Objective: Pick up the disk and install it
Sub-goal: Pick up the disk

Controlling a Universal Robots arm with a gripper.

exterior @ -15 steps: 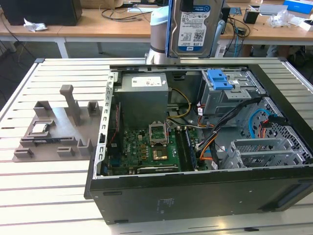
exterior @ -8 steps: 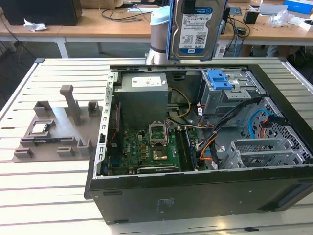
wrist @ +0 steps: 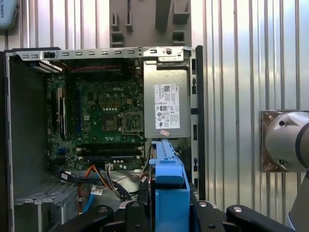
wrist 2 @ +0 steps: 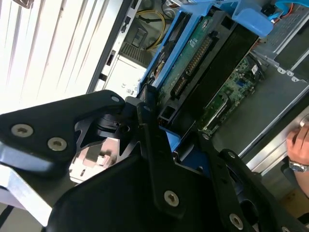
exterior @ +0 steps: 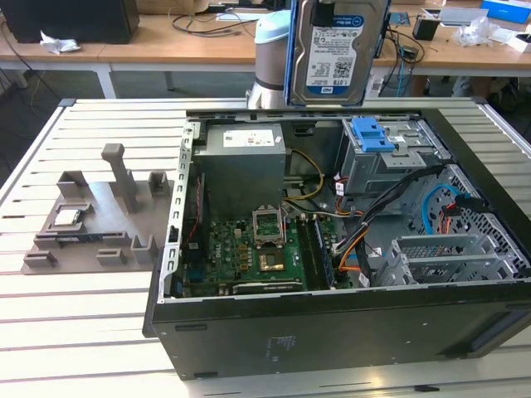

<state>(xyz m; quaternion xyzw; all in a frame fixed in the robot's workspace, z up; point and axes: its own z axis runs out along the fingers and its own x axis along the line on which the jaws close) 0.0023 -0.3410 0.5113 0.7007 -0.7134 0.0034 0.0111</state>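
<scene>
Disk [exterior: 336,50] in gripper [wrist: 169,210], above case [exterior: 332,332] in exterior view

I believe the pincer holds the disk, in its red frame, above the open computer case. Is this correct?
Not quite: the frame is blue, not red, as the first wrist view shows. The pincer does hold the disk above the open computer case.

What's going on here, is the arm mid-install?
The arm's gripper is shut on the disk, holding it upright in the air over the open case. The disk is not in a bay yet. A blue bracket sits on the drive cage inside the case. A gray fixture lies on the table at the exterior view's left.
</scene>
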